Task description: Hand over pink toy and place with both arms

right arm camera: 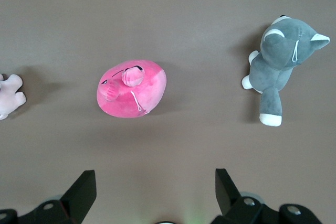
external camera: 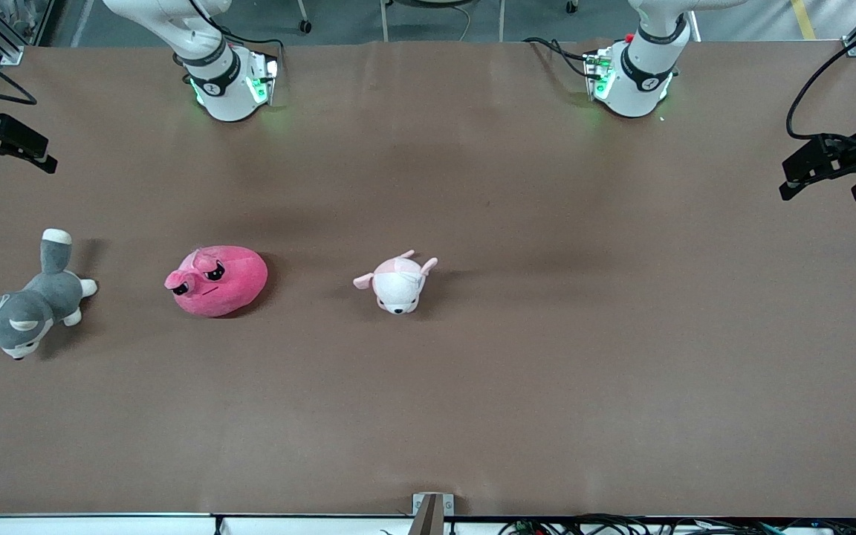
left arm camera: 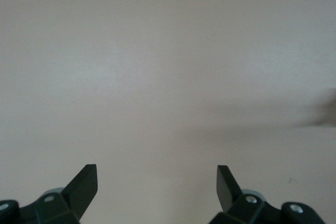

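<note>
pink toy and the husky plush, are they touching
Apart. The front view shows bare brown table between the pink toy and the grey husky plush; the right wrist view shows the same gap.

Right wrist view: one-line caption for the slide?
Open right gripper above the table, looking down on the pink toy, with the grey husky plush beside it.

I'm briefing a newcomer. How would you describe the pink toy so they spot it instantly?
On the brown table, three plush toys lie in a row toward the right arm's end. The pink toy is the middle one, between the grey husky and the pale puppy: hot pink, blob-shaped, angry black eyes.
</note>
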Action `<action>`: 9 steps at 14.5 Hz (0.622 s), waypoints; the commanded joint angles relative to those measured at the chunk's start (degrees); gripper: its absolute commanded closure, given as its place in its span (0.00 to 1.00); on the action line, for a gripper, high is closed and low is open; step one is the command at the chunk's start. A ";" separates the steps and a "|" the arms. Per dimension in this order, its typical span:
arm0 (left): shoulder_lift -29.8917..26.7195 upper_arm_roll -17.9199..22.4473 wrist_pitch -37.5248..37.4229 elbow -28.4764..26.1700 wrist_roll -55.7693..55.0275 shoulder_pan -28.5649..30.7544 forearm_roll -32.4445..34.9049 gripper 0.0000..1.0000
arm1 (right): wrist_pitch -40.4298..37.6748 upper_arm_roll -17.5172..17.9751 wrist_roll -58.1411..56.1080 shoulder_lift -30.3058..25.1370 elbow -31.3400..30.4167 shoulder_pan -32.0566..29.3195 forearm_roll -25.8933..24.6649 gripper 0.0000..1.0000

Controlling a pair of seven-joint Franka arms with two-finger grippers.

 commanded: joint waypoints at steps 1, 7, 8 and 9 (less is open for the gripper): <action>-0.11 0.02 -0.29 0.89 -0.35 0.40 -3.36 0.00 | 0.58 -0.11 -0.23 -1.48 -1.28 0.29 0.20 0.00; 1.03 0.37 -2.14 2.57 -0.71 0.23 -3.12 0.00 | 0.05 -0.20 -0.32 -1.57 -1.28 0.20 0.20 0.00; 1.03 0.46 -2.14 2.48 -0.71 0.31 -3.11 0.00 | 0.14 -0.11 -0.32 -1.57 -1.28 0.29 0.12 0.00; 1.03 0.46 -2.14 2.48 -0.62 0.31 -3.11 0.00 | 0.05 -0.11 -0.32 -1.57 -1.28 0.20 0.11 0.00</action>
